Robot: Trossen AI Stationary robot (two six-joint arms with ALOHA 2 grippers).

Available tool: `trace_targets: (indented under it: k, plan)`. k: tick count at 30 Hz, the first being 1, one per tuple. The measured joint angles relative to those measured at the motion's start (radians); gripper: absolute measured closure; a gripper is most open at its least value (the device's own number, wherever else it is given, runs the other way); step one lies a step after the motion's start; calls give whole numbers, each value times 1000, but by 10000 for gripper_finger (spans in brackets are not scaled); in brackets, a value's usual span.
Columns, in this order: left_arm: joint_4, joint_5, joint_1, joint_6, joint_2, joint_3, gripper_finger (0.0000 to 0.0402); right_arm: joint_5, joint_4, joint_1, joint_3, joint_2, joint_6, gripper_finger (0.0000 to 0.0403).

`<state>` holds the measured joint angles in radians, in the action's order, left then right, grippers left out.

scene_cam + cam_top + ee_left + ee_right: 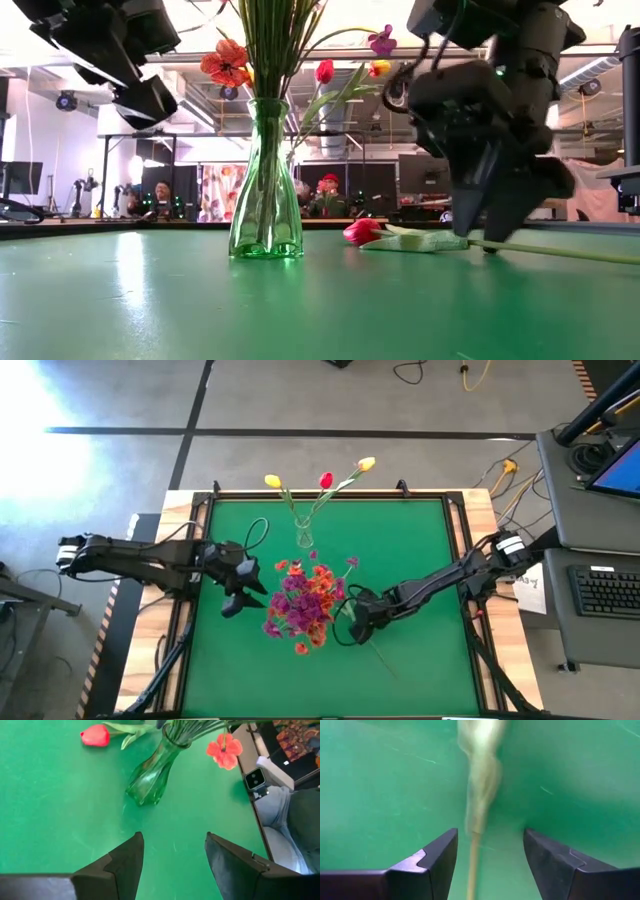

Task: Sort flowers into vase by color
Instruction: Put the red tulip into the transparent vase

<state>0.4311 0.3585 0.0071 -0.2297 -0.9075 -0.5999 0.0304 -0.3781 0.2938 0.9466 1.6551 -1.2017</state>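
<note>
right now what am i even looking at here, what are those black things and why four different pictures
The black things are two robot arms working at a green table. Each ends in a two-finger gripper.

One picture looks straight down from above, one looks level across the tabletop, and two come from cameras on the arms' wrists, looking past their own fingers.

On the table stands a clear glass vase already holding several artificial flowers. One pink-red tulip lies flat on the table beside it.

The left gripper is open and holds nothing, off to one side of the vase. The right gripper is open with the tulip's thin stem running between its fingers, not yet gripped. It looks ready to pick that flower up.
</note>
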Motion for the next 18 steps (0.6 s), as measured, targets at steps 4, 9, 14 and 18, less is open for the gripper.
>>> trace_targets:
  k: [4, 9, 14, 18]
  plan:
    - [44, -19, 0, 1, 61, 1, 201, -51, 17, 22, 64, 24, 57, 187]
    - [46, -65, 0, 3, 133, 6, 201, -103, -173, 23, 155, 89, 83, 193]
    - [50, -89, 0, 3, 190, 7, 201, -144, -216, 22, 215, 150, 119, 218]
    - [47, -112, 0, 4, 226, 7, 201, -152, -235, 20, 241, 206, 119, 248]
